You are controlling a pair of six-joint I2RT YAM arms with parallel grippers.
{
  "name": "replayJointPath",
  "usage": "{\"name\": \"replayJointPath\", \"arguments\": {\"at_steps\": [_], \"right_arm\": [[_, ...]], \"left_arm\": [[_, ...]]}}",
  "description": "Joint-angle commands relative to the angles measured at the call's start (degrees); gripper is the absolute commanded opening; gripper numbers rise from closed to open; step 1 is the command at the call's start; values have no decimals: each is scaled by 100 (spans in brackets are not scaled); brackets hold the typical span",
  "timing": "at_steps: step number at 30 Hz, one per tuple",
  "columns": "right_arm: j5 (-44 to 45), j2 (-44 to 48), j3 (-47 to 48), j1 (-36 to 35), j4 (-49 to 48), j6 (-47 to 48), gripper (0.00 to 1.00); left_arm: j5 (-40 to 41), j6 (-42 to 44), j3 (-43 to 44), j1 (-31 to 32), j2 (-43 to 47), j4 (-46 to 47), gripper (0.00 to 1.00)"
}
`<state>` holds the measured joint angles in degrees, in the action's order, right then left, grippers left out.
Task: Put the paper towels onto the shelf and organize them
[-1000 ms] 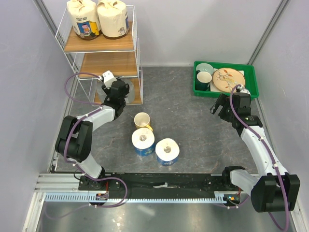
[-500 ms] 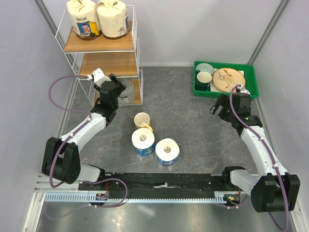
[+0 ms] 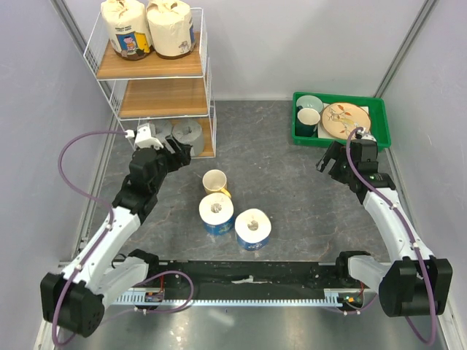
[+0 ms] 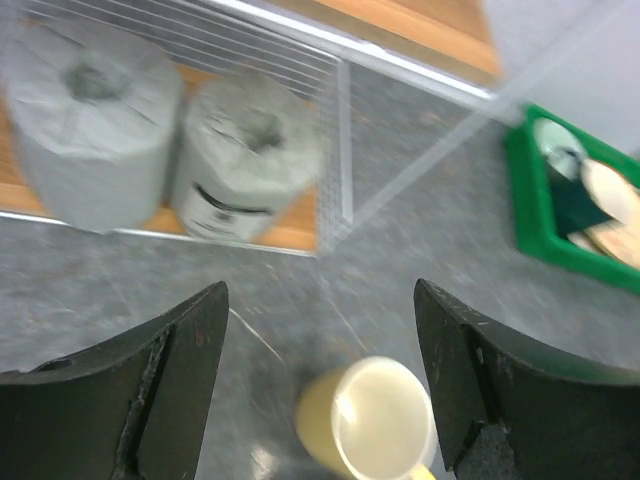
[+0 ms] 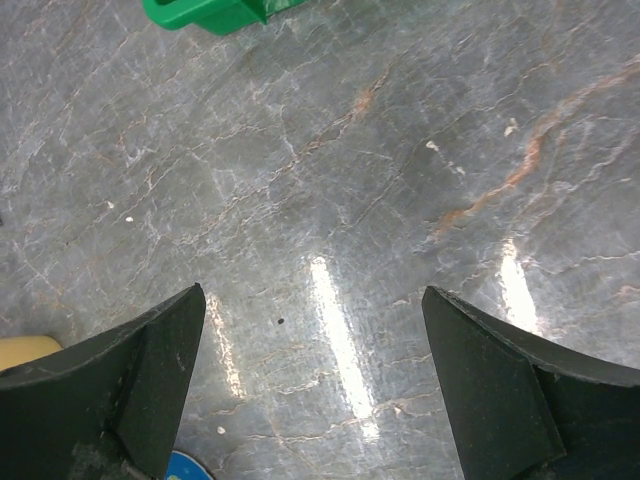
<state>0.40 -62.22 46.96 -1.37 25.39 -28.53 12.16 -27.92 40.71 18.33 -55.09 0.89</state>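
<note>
**Desk:** Where are the paper towels?

**Photographer:** Two cream rolls [image 3: 124, 28] stand side by side on the top board of the shelf [image 3: 164, 98]. Two grey rolls [image 4: 95, 120] sit together on the bottom board. Two white-and-blue rolls [image 3: 217, 213] stand on the table [image 3: 292, 189], just beside each other and near a yellow mug [image 3: 214, 181].

**Desk:** And the grippers?

**Photographer:** The left gripper [image 4: 318, 290] hovers in front of the bottom tier, to the left of the mug, with its jaws wide apart and empty. The right gripper [image 5: 312, 292] hangs above bare table near the green tray [image 3: 310, 141], jaws likewise spread and holding nothing.
</note>
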Motion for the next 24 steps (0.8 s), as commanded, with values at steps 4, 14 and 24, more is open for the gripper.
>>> {"name": "replayJointPath", "arguments": {"at_steps": [4,14,24], "right_arm": [[-366,-194,-143,14,-429,-161,98],[-313,-133,-178,14,-491,-223,98],[-392,-98,-284,22,-570,-249,98]], "left_arm": [[-2127,-434,174,-22,316,-2099,81],[-2974,-12,-335,75,612,-3076,81],[-2642,156,51,978,0,-3279,81]]}}
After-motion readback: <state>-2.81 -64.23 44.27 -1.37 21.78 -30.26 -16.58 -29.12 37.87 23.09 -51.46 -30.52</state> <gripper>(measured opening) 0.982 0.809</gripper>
